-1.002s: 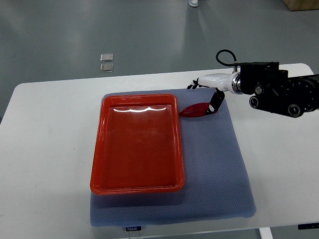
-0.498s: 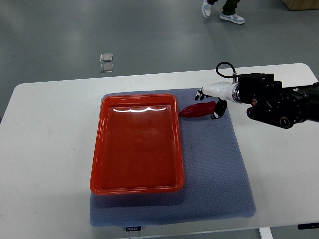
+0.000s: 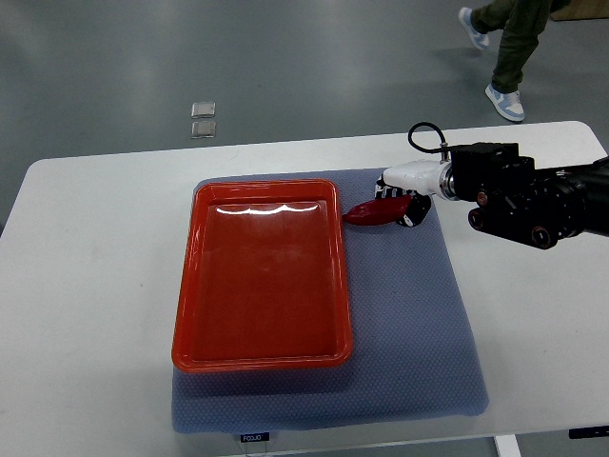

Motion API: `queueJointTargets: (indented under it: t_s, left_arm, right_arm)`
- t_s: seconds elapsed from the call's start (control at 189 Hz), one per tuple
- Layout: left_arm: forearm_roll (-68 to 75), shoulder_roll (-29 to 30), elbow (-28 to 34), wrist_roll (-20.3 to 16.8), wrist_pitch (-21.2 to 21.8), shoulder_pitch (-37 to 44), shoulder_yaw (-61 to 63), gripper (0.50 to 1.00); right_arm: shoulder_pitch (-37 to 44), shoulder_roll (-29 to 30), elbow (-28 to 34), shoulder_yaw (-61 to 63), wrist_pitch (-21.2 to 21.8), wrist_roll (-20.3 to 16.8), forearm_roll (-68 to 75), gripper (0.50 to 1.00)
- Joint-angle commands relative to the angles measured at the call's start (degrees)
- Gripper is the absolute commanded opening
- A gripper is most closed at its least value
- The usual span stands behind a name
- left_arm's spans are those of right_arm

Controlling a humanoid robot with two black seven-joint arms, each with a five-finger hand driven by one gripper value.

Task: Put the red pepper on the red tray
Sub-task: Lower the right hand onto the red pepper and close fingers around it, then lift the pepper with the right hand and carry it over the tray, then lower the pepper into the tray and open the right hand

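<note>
A red pepper lies on the blue-grey mat, just right of the red tray's upper right corner. The red tray sits on the mat's left half with nothing in it. My right hand comes in from the right edge and sits over the pepper's right end, fingers curled down around it. The pepper still rests on the mat. The left arm does not show.
The mat lies on a white table. A person's legs walk across the floor beyond the table at top right. Two small square plates are set in the floor at the back.
My right hand has dropped lower and closed its fingers around the pepper's right end. The pepper has barely shifted. The person has walked rightwards and nearer.
</note>
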Motion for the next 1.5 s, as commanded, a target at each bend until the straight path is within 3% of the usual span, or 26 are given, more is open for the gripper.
queueJointTargets:
  t_s: [0.0, 0.132, 0.641, 0.821, 0.949, 1.139, 1.494]
  left_arm:
    - [0.0, 0.0, 0.01, 0.01, 0.0, -0.02, 0.0, 1.0]
    - [0.0, 0.0, 0.01, 0.01, 0.0, -0.02, 0.0, 1.0]
    - [0.0, 0.0, 0.01, 0.01, 0.0, -0.02, 0.0, 1.0]
    - [0.0, 0.0, 0.01, 0.01, 0.0, -0.02, 0.0, 1.0]
    - [0.0, 0.0, 0.01, 0.01, 0.0, 0.06, 0.0, 1.0]
    - [0.0, 0.0, 0.09, 0.01, 0.0, 0.06, 0.0, 1.0]
    - [0.0, 0.0, 0.18, 0.01, 0.0, 0.06, 0.0, 1.0]
  right_arm:
    - [-0.06, 0.37, 0.13, 0.0, 0.02, 0.17, -0.01, 0.58]
    - [0.02, 0.37, 0.13, 0.0, 0.1, 0.25, -0.01, 0.513]
    - [10.31, 0.54, -0.04, 3.96, 0.46, 1.31, 1.4, 0.531]
    - [12.33, 5.02, 0.13, 5.28, 0.54, 4.56, 1.75, 0.533]
    - [11.63, 9.59, 0.49, 6.95, 0.54, 7.11, 1.75, 0.541]
    - [8.46, 15.39, 0.14, 7.21, 0.46, 7.11, 1.4, 0.552]
    - [0.64, 15.39, -3.56, 6.51, 0.28, 6.58, 0.35, 0.572]
